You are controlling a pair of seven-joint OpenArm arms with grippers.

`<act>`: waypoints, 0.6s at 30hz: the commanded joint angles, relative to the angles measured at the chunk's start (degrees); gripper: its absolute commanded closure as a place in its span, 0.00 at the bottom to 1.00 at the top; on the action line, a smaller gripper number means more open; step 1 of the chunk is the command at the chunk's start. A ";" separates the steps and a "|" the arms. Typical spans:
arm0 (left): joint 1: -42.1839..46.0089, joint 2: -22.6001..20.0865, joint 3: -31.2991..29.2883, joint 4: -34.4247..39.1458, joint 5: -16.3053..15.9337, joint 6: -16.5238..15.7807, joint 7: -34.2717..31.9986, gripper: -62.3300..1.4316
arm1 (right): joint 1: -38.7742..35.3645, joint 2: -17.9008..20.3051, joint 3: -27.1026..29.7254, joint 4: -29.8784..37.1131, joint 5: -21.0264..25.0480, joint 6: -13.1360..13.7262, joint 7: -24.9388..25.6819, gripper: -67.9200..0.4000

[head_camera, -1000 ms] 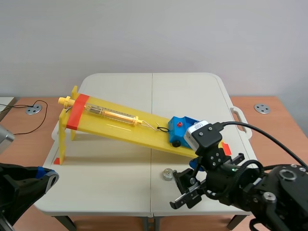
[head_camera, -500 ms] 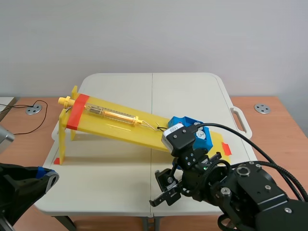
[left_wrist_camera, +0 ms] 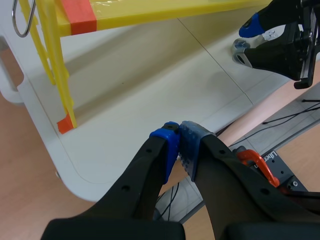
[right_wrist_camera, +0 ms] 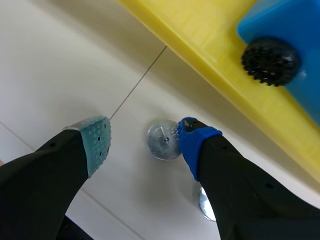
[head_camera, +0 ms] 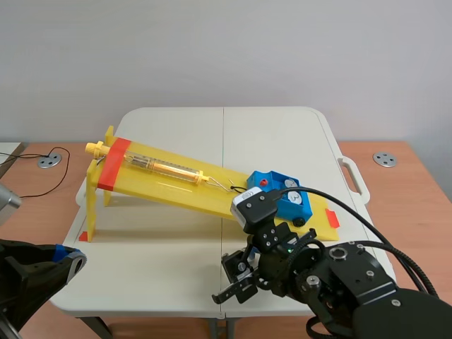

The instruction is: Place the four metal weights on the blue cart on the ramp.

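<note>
White table (right_wrist_camera: 60,65): metal weight (right_wrist_camera: 162,141) lies betw. spread fingers of right hand (right_wrist_camera: 145,142), just beside blue pad (right_wrist_camera: 192,141).

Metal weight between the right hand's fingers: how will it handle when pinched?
The metal weight looks polished, so probably slippery in the right hand. It lies flat on the table, so unlikely to roll. Being solid-looking metal, likely heavy for its size.
</note>
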 commanded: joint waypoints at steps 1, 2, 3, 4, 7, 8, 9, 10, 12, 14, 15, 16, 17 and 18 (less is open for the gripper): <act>-0.20 0.46 -1.05 4.20 -4.24 -0.59 -5.92 0.90 | 5.33 -1.55 -0.48 3.10 0.90 -1.66 8.57 0.56; -0.20 0.46 -1.05 4.20 -4.24 -0.59 -5.92 0.90 | 5.44 -1.57 -0.50 2.78 0.87 -1.66 8.59 0.59; -0.20 0.46 -1.05 4.20 -4.24 -0.59 -5.92 0.90 | 5.51 -1.57 -0.66 2.54 0.87 -1.68 8.59 0.61; -0.22 0.46 -1.05 4.20 -4.24 -0.59 -5.92 0.90 | 5.60 -1.57 -0.74 2.19 0.87 -1.68 8.55 0.62; -0.22 0.46 -1.05 4.20 -4.24 -0.59 -5.92 0.90 | 5.62 -1.57 -1.03 1.09 0.87 -1.68 8.59 0.63; -0.22 0.46 -1.05 4.20 -4.24 -0.59 -5.92 0.90 | 5.62 -1.57 -1.05 0.79 0.87 -1.68 8.59 0.64; -0.22 0.46 -1.05 4.20 -4.24 -0.59 -5.92 0.90 | 5.62 -1.57 -1.05 0.52 0.87 -1.68 8.59 0.64; -0.22 0.46 -1.05 4.20 -4.24 -0.59 -5.92 0.90 | 5.62 -1.57 -1.05 0.28 0.87 -1.68 8.57 0.67; -0.22 0.46 -1.05 4.20 -4.24 -0.59 -5.92 0.90 | 5.62 -1.55 -1.05 -0.09 0.87 -1.70 8.33 0.72; -0.22 0.46 -1.05 4.20 -4.24 -0.59 -5.92 0.90 | 5.60 -1.55 -1.05 -0.17 0.87 -1.97 7.65 0.76; -0.22 0.46 -1.05 4.20 -4.24 -0.59 -5.92 0.90 | 5.60 -1.55 -1.05 -0.17 0.87 -2.16 7.21 0.78; -0.22 0.46 -1.05 4.20 -4.24 -0.59 -5.92 0.90 | 5.60 -1.53 -1.05 -0.17 0.87 -2.73 6.69 0.80; -0.22 0.46 -1.05 4.20 -4.24 -0.59 -5.92 0.90 | 5.60 -1.53 -1.05 -0.17 0.87 -3.23 6.14 0.83; -0.22 0.46 -1.05 4.20 -4.24 -0.59 -5.92 0.90 | 5.60 -1.38 -1.05 -0.17 0.87 -3.52 5.68 0.87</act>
